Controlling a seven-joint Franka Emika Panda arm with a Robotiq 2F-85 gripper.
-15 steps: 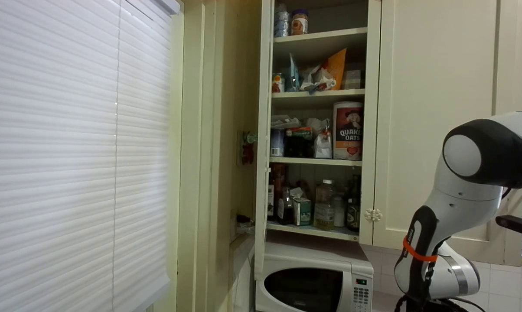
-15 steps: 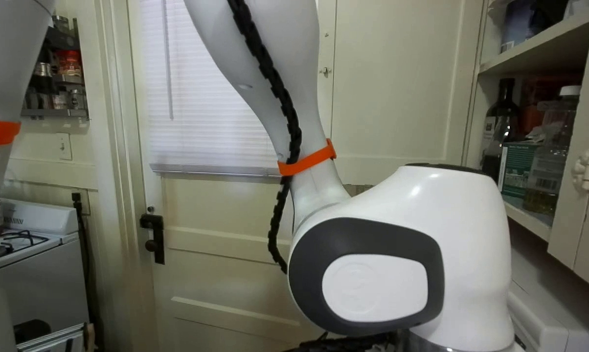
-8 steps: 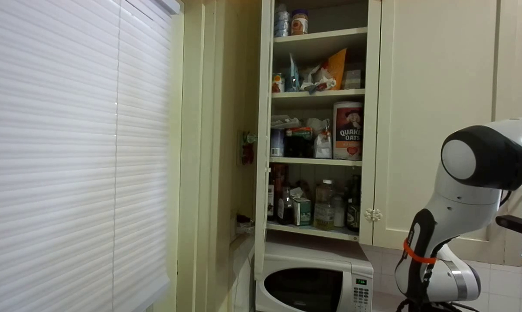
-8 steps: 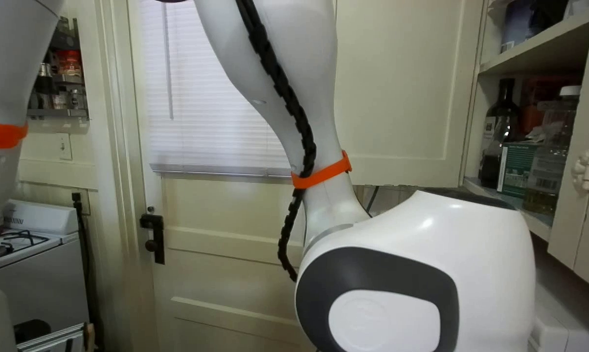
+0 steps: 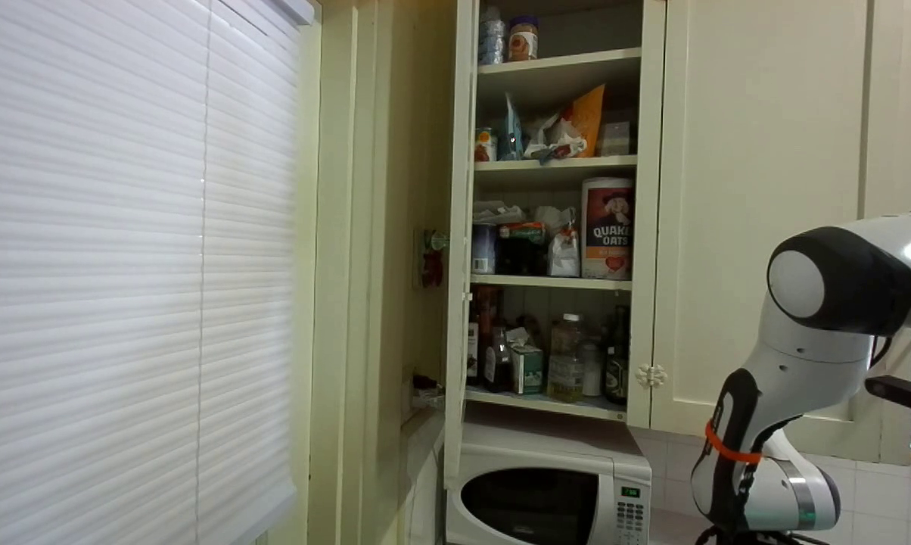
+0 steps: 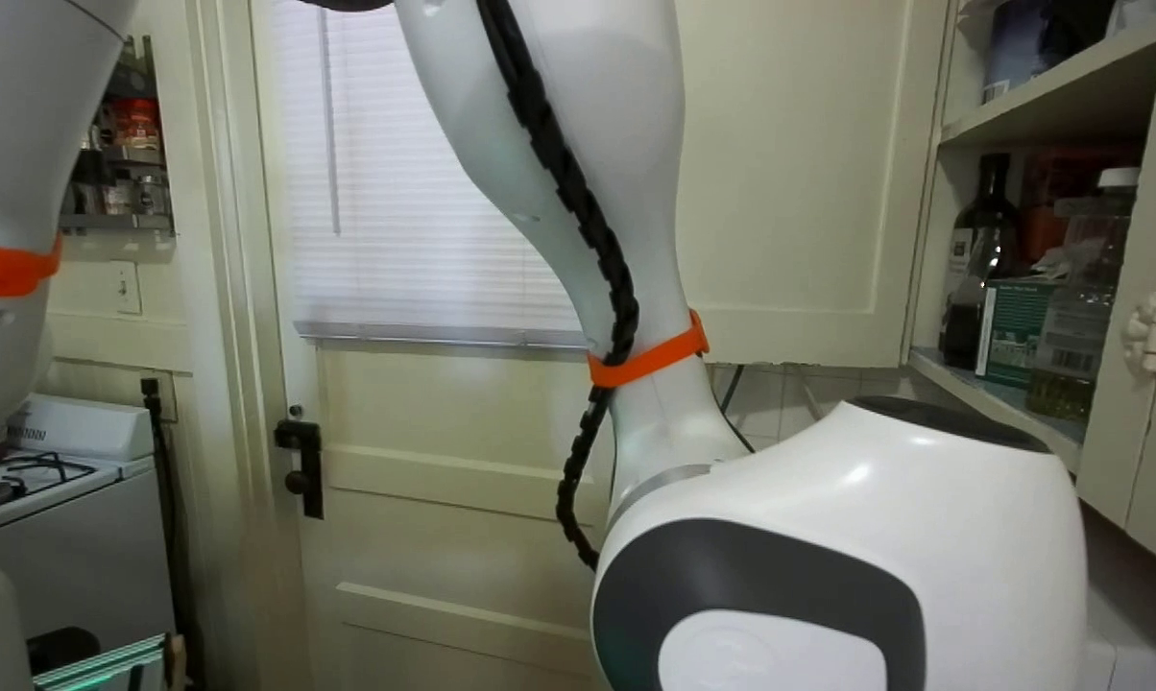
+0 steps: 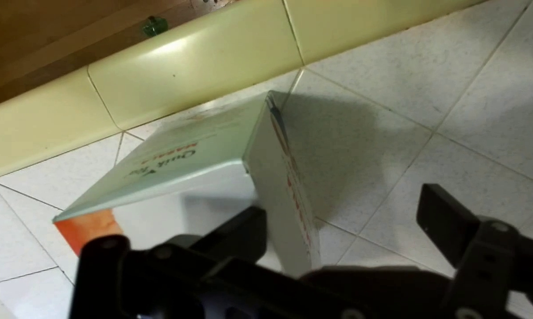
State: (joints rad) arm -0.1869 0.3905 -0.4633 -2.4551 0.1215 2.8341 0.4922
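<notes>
The tool [image 7: 342, 217] stands with its fingers spread wide and no pinch showing; a dark rounded shape [image 7: 381, 288] low between them is too dim to name. Beside one finger and reaching ahead is a pale green and white box [image 7: 213, 190]; that finger overlaps it in the wrist view, touching or above I cannot tell. The opposite finger hangs over the tiled bench [image 7: 381, 75]. Coming down off-centre, the near finger could dent or shove the box. Its far side is just beside the bench's yellow edge [image 7: 200, 66], so a push away from the tool might tip it toward the brown wood [image 7: 49, 48] beyond. Sideways room looks better past the opposite finger, where tile shows. In an exterior view a microwave [image 5: 546, 499] stands under an open cupboard [image 5: 554, 284], its distance from the tool unclear.
</notes>
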